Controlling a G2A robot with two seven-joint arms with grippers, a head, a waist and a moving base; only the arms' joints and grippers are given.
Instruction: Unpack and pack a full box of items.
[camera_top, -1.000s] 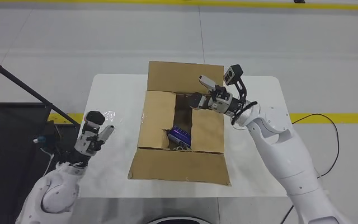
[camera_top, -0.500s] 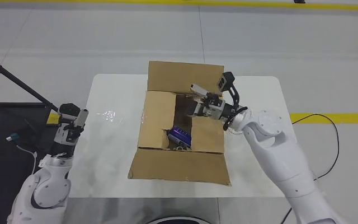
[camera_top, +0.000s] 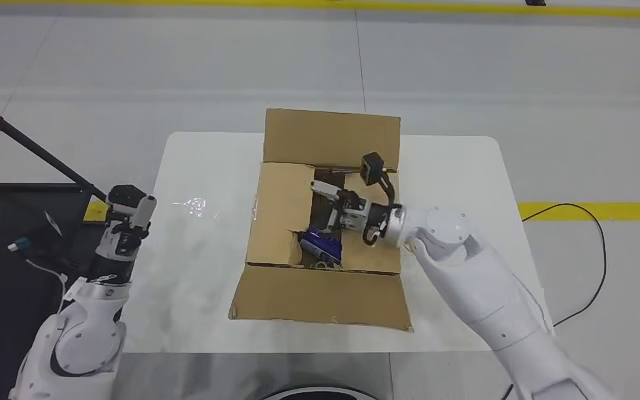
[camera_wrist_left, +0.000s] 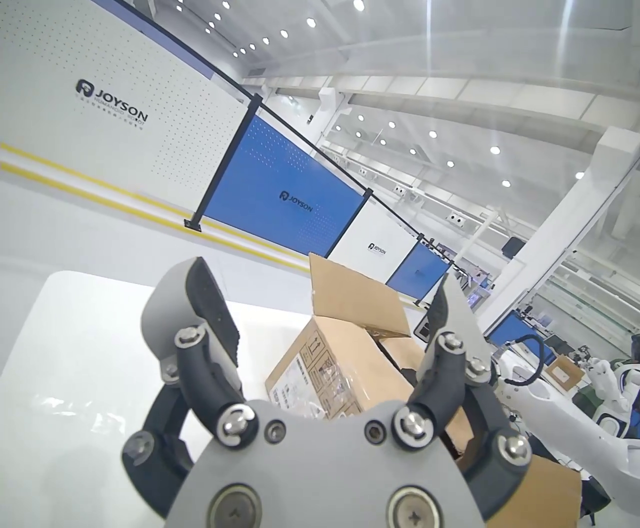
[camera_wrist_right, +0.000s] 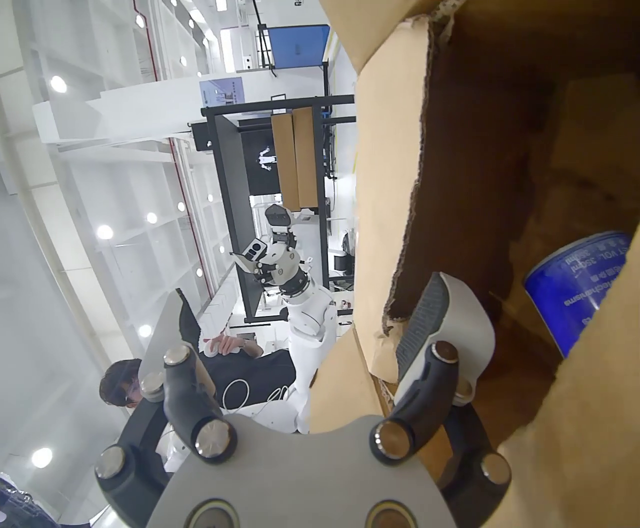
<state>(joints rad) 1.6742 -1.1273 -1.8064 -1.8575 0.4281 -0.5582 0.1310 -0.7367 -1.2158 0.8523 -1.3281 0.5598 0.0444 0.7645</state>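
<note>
In mid-table the box (camera_top: 330, 135) sits w/ far and near flaps folded out, but the left and right ones still lie inward, leaving a narrow gap. At the near end of the opening lies a blue can (camera_top: 322, 240), prob. the item to come out. Over the opening, just far of the can, hangs the right gripper (camera_top: 330, 203), jaws spread wide, nothing between them but a flap edge. In the wrist view one finger (camera_wrist_right: 450, 310) is over the interior and the other is outside the torn flap, so it isn't lined up on the can yet. The wide spread likely suits taking the flap's edge. At the table's (camera_top: 200, 270) left edge, well apart from the box, the left gripper (camera_top: 130, 205) points up, jaws spread too and holding nothing. It looks parked there to keep clear of the right arm. Unpacking seems barely begun; next need, I'd judge: take the left flap at its edge, then fold it open
</note>
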